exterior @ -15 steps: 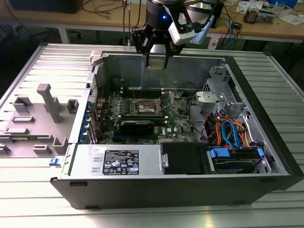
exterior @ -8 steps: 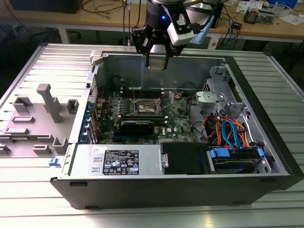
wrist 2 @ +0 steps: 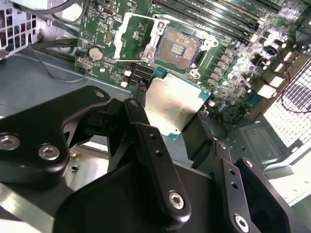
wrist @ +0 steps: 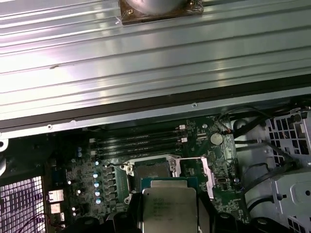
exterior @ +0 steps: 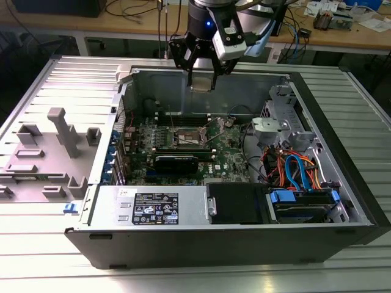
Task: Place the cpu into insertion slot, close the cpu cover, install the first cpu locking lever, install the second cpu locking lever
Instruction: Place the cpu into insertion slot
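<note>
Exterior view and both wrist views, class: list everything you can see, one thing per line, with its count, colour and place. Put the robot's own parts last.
computer case: one, black and grey, lying open on the table
table: one, ribbed silver metal, under the case
motherboard: one, green, on the case floor
insertion slot: one, dark-rimmed, empty, mid-board
cpu cover: one, silver, swung open beside the slot
cpu: one, silver-grey top, held above the board
memory slots: several, black, beside the slot
coin cell: one, silver, near the cover
cables: several, orange and blue, the exterior view's right
plastic fixture: one, grey, the exterior view's left
gripper: one, black, over the case
fingers: two, black, clamping the cpu's edges
</note>
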`<state>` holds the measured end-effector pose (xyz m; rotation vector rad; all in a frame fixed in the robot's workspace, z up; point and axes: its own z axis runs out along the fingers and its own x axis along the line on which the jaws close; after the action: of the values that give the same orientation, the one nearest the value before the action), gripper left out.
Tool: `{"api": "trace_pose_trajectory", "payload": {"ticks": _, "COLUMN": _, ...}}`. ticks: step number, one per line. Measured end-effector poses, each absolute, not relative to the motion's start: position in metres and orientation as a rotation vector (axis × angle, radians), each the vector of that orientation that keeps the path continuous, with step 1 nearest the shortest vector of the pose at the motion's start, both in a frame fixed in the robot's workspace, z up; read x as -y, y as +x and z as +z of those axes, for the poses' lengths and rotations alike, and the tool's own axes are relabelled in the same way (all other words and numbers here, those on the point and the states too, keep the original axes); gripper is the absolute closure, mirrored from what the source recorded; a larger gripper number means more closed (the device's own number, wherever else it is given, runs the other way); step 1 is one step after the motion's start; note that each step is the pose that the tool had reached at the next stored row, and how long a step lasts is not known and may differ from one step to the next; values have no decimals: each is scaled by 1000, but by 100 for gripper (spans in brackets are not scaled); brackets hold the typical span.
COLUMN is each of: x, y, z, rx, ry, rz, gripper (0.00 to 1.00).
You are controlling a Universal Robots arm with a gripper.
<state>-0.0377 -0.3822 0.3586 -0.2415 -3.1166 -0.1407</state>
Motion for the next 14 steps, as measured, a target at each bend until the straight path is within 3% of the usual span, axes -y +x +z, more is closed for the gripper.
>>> {"api": "trace_pose_trajectory", "payload": {"ticks": 14, "x": 382, "y": -38, "z": 355, "rx": 3096, "ry": -476, "rz": -142, "gripper": 45}}
